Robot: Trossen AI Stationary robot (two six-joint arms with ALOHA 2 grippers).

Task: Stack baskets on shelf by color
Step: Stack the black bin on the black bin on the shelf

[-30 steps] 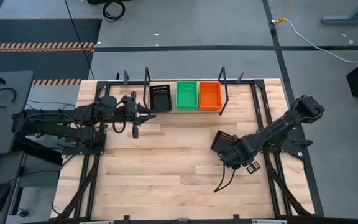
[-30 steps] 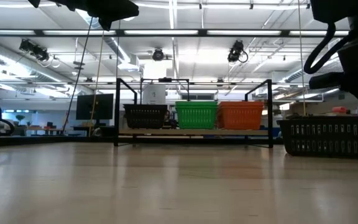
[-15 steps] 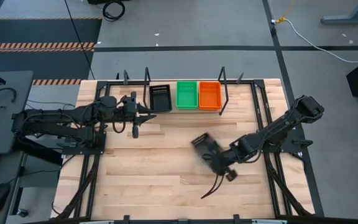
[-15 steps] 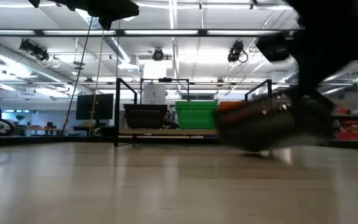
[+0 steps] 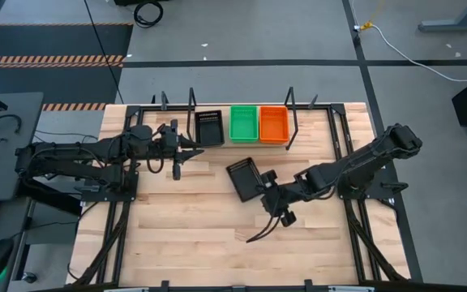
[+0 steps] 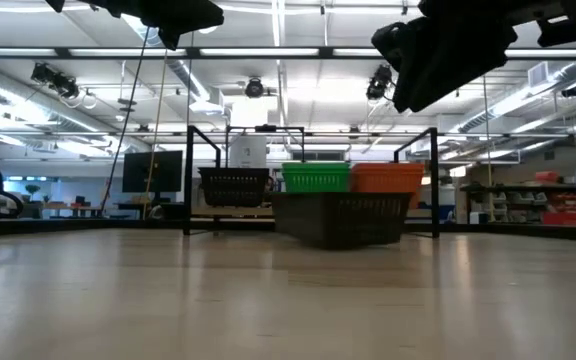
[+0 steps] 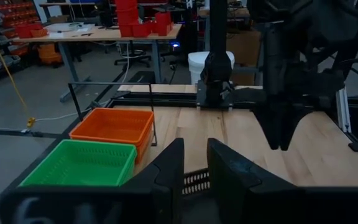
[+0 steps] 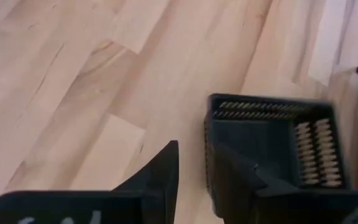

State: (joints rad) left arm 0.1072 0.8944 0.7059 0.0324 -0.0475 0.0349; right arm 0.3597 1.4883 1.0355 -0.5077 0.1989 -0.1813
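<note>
Shelf [image 5: 292, 122] holds black stack [image 5: 210, 128], green stack [image 5: 244, 123], orange stack [image 5: 273, 124] side by side. Loose black basket [image 5: 242, 178] mid-worktop, released by right tool [image 5: 263, 186]; still needs shelving on black stack. Left tool [image 5: 186, 147] near black stack, fingers nearly pressed together, empty.

Right gripper [image 5: 259, 185] dragged black basket [image 5: 242, 178] leftward, toward shelf [image 5: 292, 122].
</note>
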